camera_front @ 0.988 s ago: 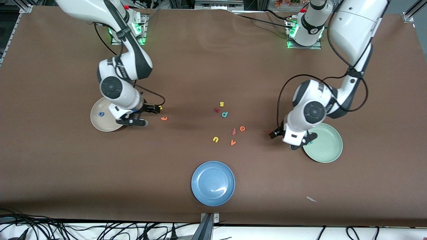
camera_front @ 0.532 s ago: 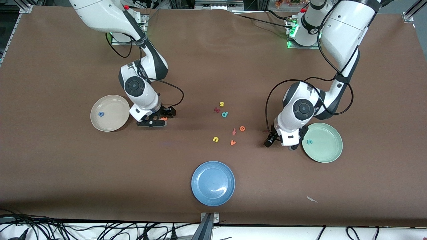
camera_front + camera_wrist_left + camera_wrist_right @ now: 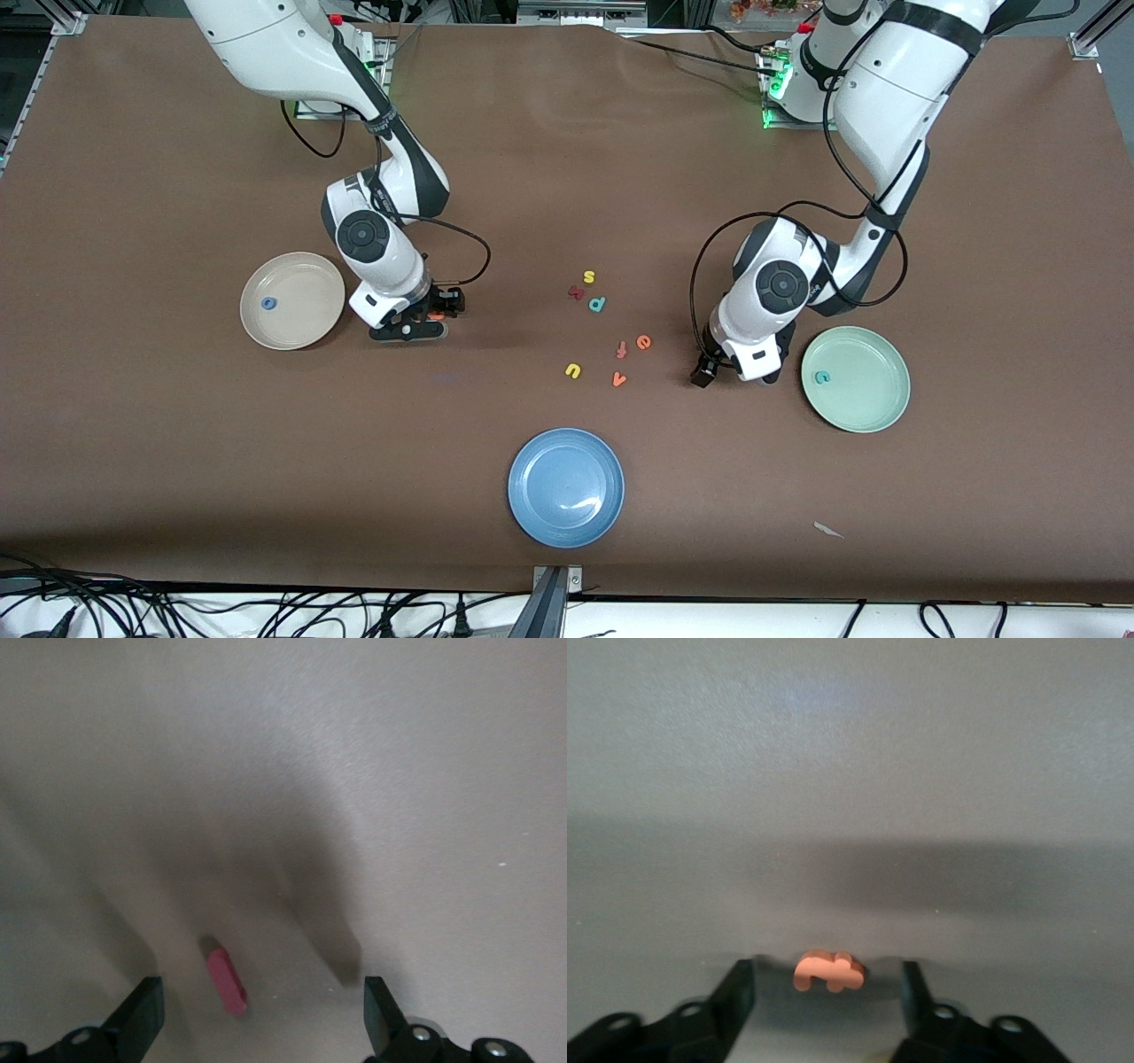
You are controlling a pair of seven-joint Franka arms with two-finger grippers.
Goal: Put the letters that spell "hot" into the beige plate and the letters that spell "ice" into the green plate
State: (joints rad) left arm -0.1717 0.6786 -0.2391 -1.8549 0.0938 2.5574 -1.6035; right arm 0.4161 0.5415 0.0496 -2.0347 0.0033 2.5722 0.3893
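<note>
While both end effectors (image 3: 261,1014) (image 3: 828,992) gape, letters s (image 3: 588,277), e (image 3: 644,342) read clearly.

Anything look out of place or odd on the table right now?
One small thing: a pale scrap lies on the brown table, nearer the front camera than the round pale-green plate. It matches none of the foam letters. No plate is tipped, and nothing is spilled.
</note>
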